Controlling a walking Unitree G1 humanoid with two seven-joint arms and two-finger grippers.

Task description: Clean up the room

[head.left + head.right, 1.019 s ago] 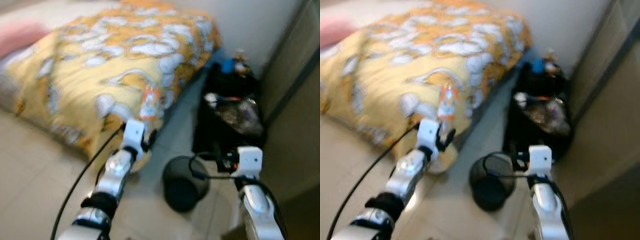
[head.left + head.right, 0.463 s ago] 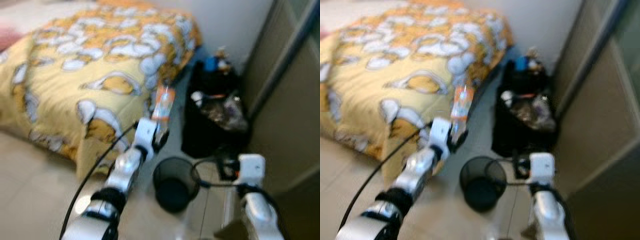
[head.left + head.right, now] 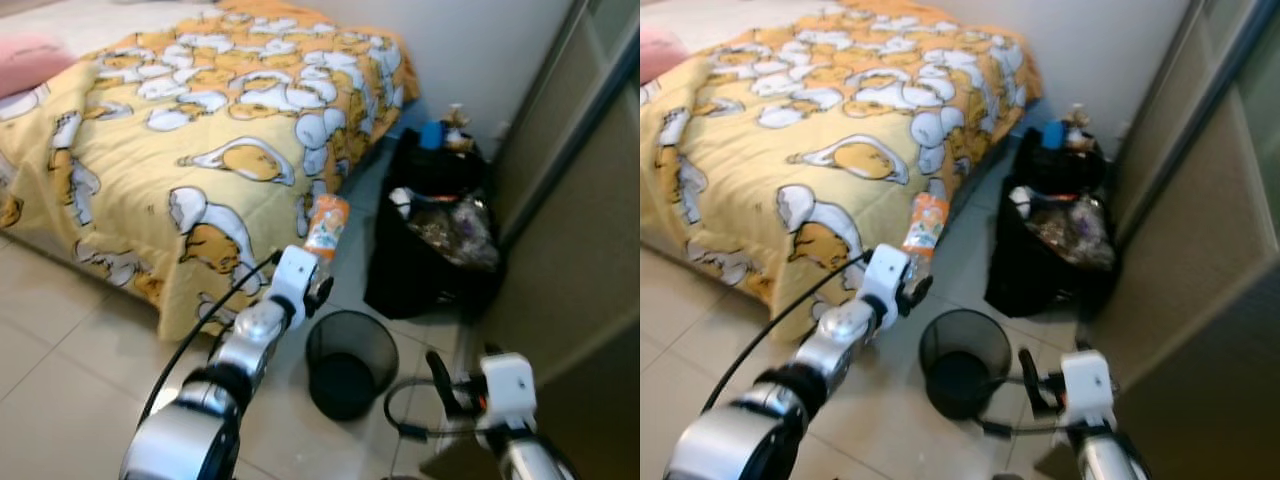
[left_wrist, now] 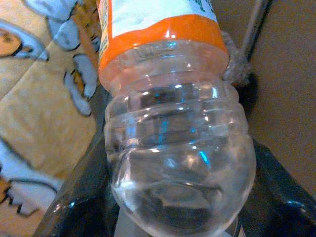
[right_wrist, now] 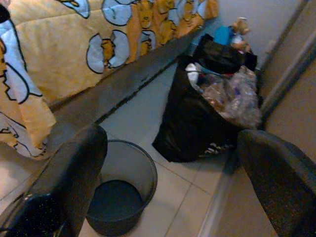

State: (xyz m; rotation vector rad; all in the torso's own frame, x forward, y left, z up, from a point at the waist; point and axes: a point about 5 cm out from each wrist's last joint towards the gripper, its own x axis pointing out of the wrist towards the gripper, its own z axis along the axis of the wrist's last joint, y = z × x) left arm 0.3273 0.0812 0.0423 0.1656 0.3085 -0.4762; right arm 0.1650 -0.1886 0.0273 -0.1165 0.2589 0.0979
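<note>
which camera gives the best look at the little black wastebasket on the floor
The left eye view: the whole wastebasket stands on the tiles, rim and inside visible, between the bed and the black trash bag. The right eye view shows much the same. The right wrist view catches it partly behind a finger of the right hand.

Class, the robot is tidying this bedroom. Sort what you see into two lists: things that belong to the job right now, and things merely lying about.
Belongs to the job:
- plastic bottle, held in the left claw
- black mesh bin on the floor
- full black rubbish bag

Just lying about:
- yellow patterned quilt on the bed
- pink pillow
- right claw, open and idle
</note>
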